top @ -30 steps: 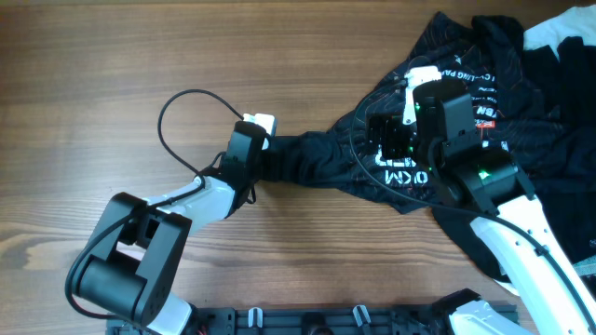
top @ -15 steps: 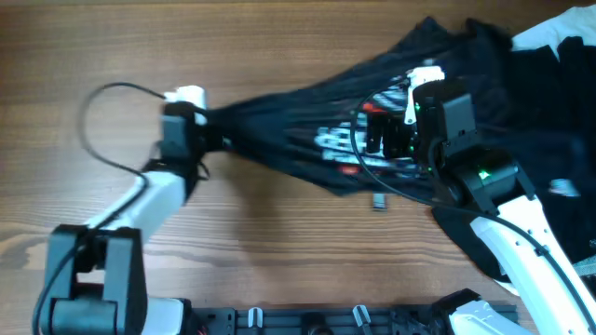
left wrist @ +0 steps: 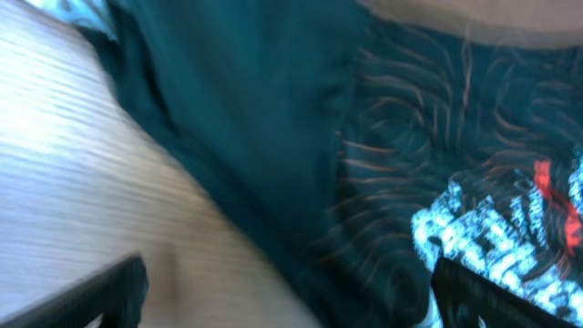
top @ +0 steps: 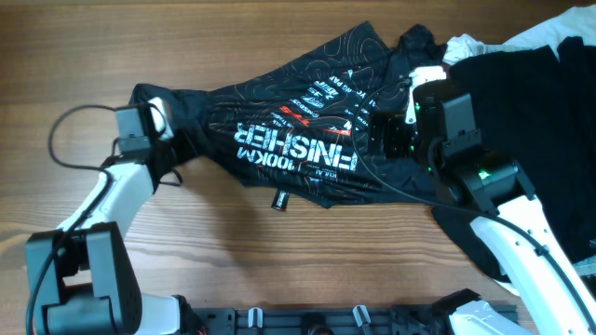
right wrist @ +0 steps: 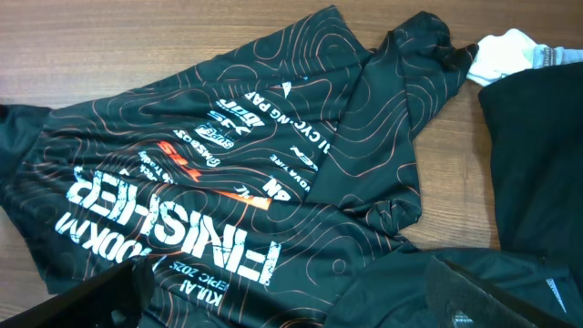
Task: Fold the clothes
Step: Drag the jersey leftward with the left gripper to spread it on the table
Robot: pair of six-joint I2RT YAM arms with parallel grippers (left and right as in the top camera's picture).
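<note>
The black jersey (top: 298,140) with orange-red contour lines and white "FINISHER" print lies spread across the middle of the table. My left gripper (top: 160,135) is at its left corner. In the left wrist view (left wrist: 291,292) the jaws stand wide apart over the jersey's edge (left wrist: 273,137) and bare wood, holding nothing. My right gripper (top: 384,140) hovers over the jersey's right part. In the right wrist view (right wrist: 296,301) it is open and empty above the print (right wrist: 173,219). More black clothes (top: 531,84) lie piled at the right.
A white cloth (top: 559,28) lies at the top right behind the black pile; it also shows in the right wrist view (right wrist: 506,50). A small black tag (top: 277,199) lies on the wood just below the jersey. The left arm's cable (top: 65,130) loops at the left.
My left gripper has dragged the jersey leftward across the table. The bunched cloth has spread out flat with its print showing. The right arm has stayed in place.
</note>
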